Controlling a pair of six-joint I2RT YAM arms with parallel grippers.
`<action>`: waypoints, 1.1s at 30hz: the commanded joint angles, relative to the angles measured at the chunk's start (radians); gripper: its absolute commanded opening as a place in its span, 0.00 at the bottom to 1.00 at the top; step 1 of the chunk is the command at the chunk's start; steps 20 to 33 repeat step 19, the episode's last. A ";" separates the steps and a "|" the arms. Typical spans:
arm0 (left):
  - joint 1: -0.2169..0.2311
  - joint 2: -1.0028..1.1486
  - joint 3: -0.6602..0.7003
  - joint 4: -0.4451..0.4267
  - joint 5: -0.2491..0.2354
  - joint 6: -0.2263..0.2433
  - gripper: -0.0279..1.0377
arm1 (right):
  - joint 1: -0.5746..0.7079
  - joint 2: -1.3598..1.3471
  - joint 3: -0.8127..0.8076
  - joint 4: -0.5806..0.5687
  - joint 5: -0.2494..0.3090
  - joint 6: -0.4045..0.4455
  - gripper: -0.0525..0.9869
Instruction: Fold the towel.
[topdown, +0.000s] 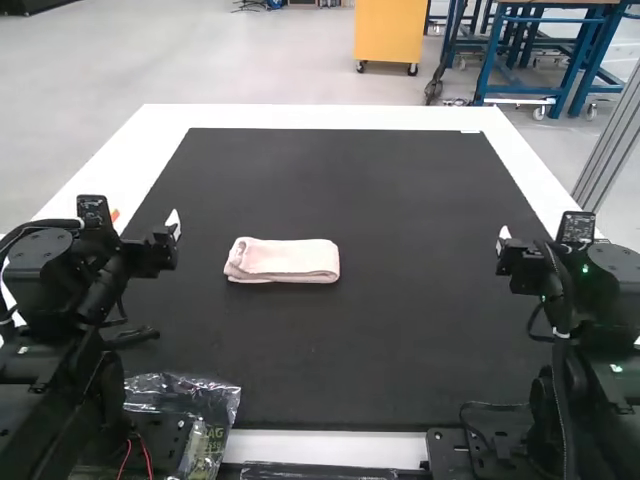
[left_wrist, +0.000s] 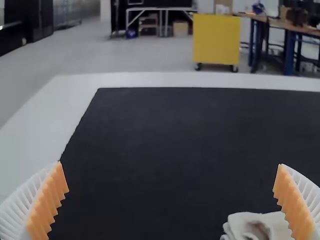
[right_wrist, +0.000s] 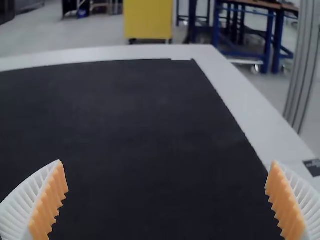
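The pale pink towel (topdown: 284, 261) lies folded into a small flat rectangle, left of the middle of the black mat; a rolled or layered end of the towel (left_wrist: 257, 227) shows in the left wrist view. My left gripper (topdown: 172, 228) is over the mat's left side, apart from the towel. In its wrist view the left gripper (left_wrist: 171, 200) is open, its ribbed fingers wide apart. My right gripper (topdown: 503, 240) is at the mat's right side, well away from the towel. Seen from its own wrist, the right gripper (right_wrist: 166, 200) is also open, holding nothing.
A black mat (topdown: 340, 180) covers most of the white table (topdown: 320, 117). At the near left edge, beside the left arm's base, is a clear plastic bag (topdown: 205, 410). A metal post (topdown: 612, 135) stands past the table's right side.
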 joint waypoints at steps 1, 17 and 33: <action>0.001 -0.004 -0.007 0.001 -0.009 0.029 0.94 | -0.010 -0.008 -0.006 0.001 -0.009 -0.016 0.93; -0.006 -0.004 -0.007 -0.002 -0.010 0.029 0.94 | -0.010 -0.008 -0.006 0.001 -0.009 -0.016 0.93; -0.006 -0.004 -0.007 -0.002 -0.010 0.029 0.94 | -0.010 -0.008 -0.006 0.001 -0.009 -0.016 0.93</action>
